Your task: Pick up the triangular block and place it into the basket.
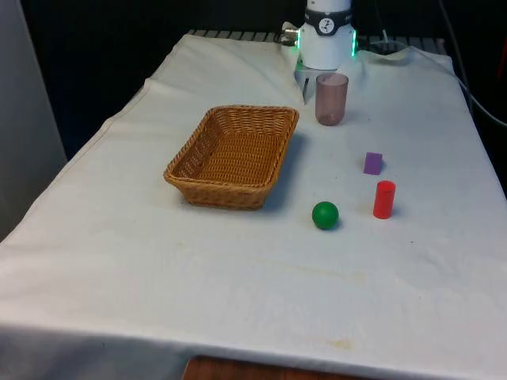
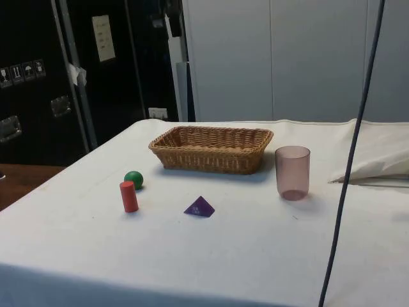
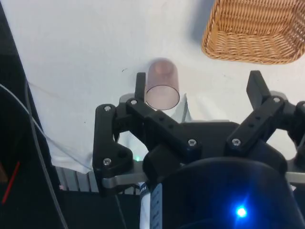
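The triangular block (image 1: pixel 373 163) is a small purple pyramid (image 2: pixel 199 206) lying on the white cloth, toward the front view's right. The woven wicker basket (image 1: pixel 212 193) stands empty left of it in the front view, and its side wall (image 2: pixel 211 157) faces the side camera. In the wrist view my gripper (image 3: pixel 198 88) hangs high over the table's far end with its black fingers (image 3: pixel 140 86) spread wide and nothing between them. From there I look down on the basket's corner (image 3: pixel 238 51). The gripper is far from the block.
A translucent pinkish cup (image 1: pixel 331 99) stands upright between the basket and the robot's end (image 2: pixel 293 173), off to one side below the gripper (image 3: pixel 162 83). A green ball (image 1: pixel 325 214) and an upright red cylinder (image 1: pixel 383 199) sit close in front of the block. A dark cable (image 2: pixel 351 160) crosses the side view.
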### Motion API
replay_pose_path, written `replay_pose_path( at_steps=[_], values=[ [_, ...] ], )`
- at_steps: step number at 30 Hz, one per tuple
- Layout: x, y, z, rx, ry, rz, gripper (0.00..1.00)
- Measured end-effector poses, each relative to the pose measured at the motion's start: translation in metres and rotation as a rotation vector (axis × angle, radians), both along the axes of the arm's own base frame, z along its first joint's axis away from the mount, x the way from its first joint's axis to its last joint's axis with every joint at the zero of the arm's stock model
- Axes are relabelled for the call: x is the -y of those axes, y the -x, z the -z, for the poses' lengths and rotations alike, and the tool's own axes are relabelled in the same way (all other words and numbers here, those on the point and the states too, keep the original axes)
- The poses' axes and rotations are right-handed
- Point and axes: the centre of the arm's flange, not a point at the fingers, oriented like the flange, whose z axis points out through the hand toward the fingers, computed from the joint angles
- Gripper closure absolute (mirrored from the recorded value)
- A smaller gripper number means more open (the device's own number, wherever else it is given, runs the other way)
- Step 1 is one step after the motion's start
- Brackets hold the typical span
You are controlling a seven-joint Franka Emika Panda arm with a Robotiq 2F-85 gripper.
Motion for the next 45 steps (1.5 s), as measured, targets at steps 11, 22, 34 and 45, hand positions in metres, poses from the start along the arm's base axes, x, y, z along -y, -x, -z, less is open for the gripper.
replay_pose_path(
  at_steps=[11, 22, 34, 45],
  values=[
    [-0.014, 0.019, 0.01, 0.04, 0.008, 0.001, 0.0],
    [-0.032, 0.032, 0.022, 0.071, 0.022, 0.003, 0.0],
    [-0.053, 0.038, 0.039, 0.082, 0.028, 0.009, 0.0],
    [-0.068, 0.046, 0.061, 0.09, 0.028, 0.018, 0.0]
  ],
)
